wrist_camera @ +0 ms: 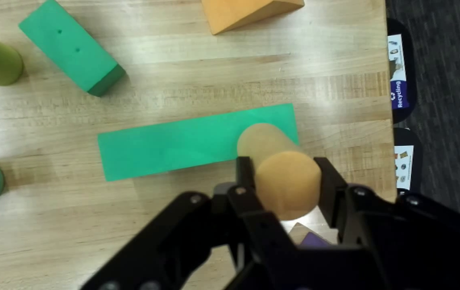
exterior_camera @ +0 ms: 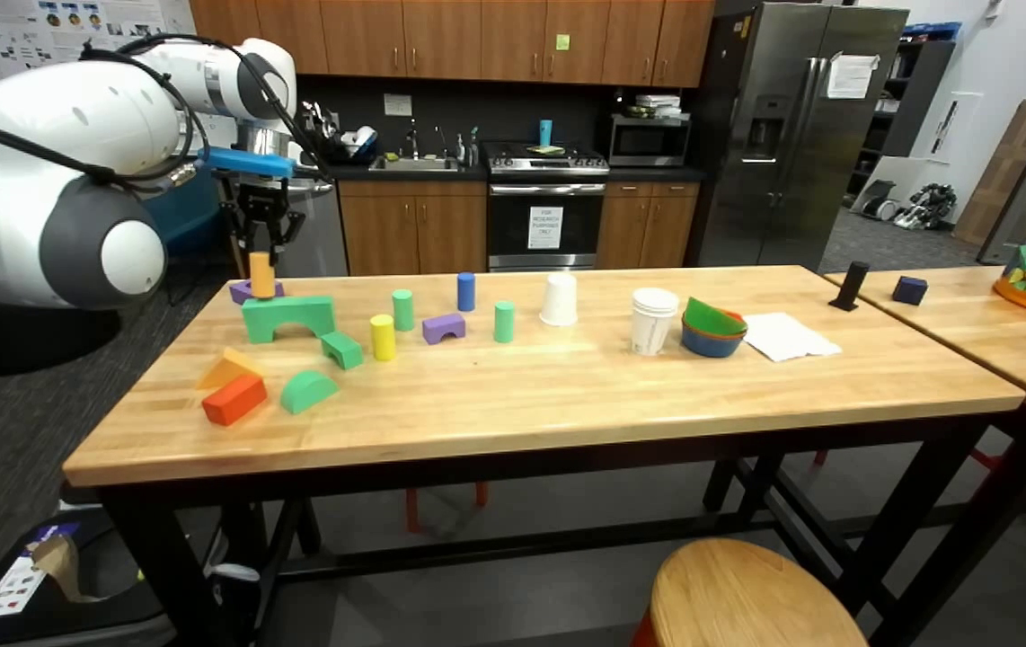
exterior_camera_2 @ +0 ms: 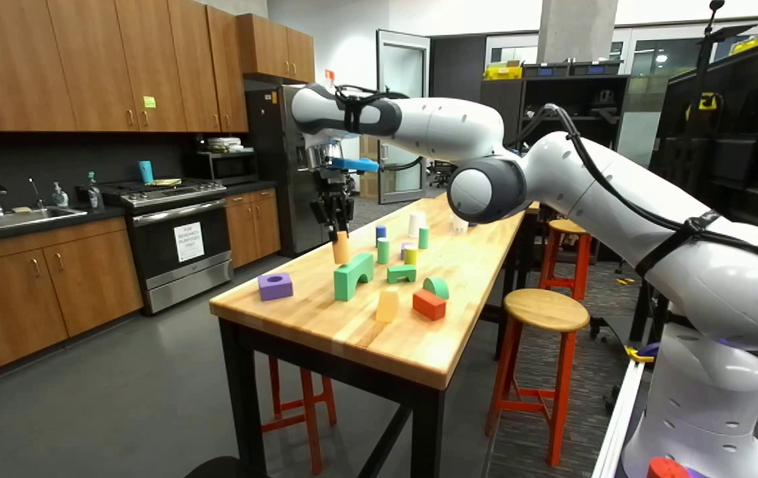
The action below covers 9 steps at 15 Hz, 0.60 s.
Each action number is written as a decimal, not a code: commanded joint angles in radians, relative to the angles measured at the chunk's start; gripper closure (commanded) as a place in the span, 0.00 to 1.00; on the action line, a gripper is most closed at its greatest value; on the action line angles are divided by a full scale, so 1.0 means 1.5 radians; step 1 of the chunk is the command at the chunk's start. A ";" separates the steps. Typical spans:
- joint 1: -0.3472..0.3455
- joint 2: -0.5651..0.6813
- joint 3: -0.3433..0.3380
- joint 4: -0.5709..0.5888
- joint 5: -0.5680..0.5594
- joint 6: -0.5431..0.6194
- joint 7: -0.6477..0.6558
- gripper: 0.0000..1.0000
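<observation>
My gripper (wrist_camera: 283,165) is shut on an orange cylinder (wrist_camera: 288,185), one finger on each side, and holds it roughly upright. In both exterior views the cylinder (exterior_camera: 261,275) hangs at the end of a large green arch (exterior_camera: 288,310). From the wrist view its lower end overlaps the right end of that arch (wrist_camera: 169,147); whether they touch I cannot tell. A purple block with a round hole (exterior_camera_2: 275,287) lies close by on the table, mostly hidden behind the gripper in the wrist view. A small green arch (wrist_camera: 71,46) and an orange wedge (wrist_camera: 250,12) lie nearby.
A red block (exterior_camera: 234,400), a green half-round (exterior_camera: 307,392) and a yellow cylinder (exterior_camera: 383,337) stand about the arch. Farther along are a purple arch (exterior_camera: 444,328), a blue cylinder (exterior_camera: 466,292), white cups (exterior_camera: 652,319) and bowls (exterior_camera: 712,332). The table edge (wrist_camera: 389,100) is near.
</observation>
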 commanded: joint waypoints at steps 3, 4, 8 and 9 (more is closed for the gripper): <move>-0.009 -0.012 0.007 -0.008 0.008 -0.002 -0.007 0.85; -0.011 -0.013 0.007 -0.008 0.010 -0.002 -0.007 0.85; -0.017 -0.014 0.009 -0.008 0.013 -0.004 -0.013 0.85; -0.018 -0.014 0.009 -0.008 0.013 -0.006 -0.015 0.85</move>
